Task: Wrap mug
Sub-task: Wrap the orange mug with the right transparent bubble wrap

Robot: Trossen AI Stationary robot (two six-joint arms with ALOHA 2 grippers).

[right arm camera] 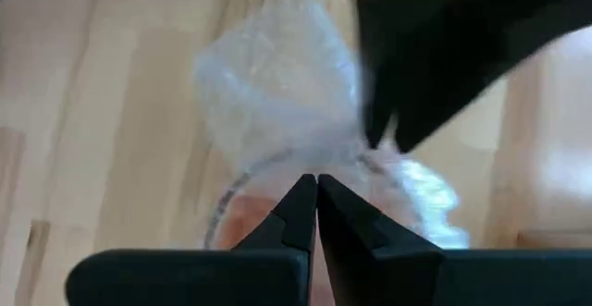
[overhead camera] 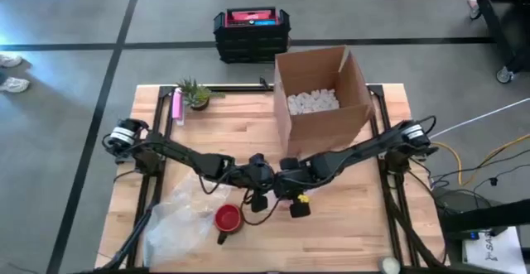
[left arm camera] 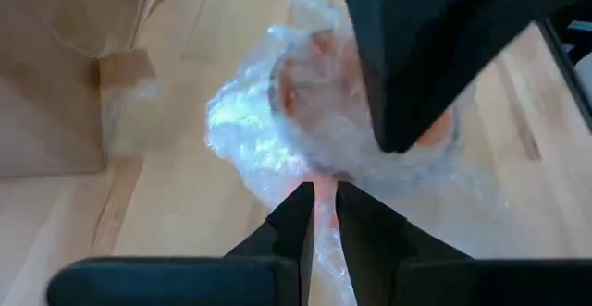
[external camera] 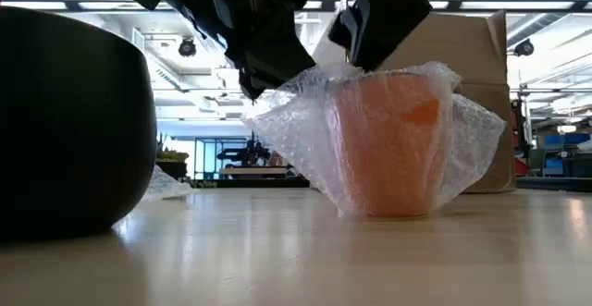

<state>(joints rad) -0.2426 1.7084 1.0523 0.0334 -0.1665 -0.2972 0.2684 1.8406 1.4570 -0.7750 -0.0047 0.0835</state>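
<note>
At table centre, both tools (left arm camera: 319, 198) (right arm camera: 316, 195) pinch bubble wrap (external camera: 296, 112) over mug (external camera: 388, 140); no legible writing.

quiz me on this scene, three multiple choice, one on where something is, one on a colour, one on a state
1. Where is the cardboard box?
A on the floor
B on the table, on the right arm's side
C under the table

2. What colour is the mug?
A blue
B orange
C white

3. How does the mug stand?
A upright, bubble wrap draped over it
B on its side, bare
C inside the box

Answers:
1 B, the high view shows it on the table by the right arm.
2 B, its orange side shows through the wrap.
3 A, the low view shows it upright under wrap, with the left hand pinching the wrap and the right hand shut above it.
</note>
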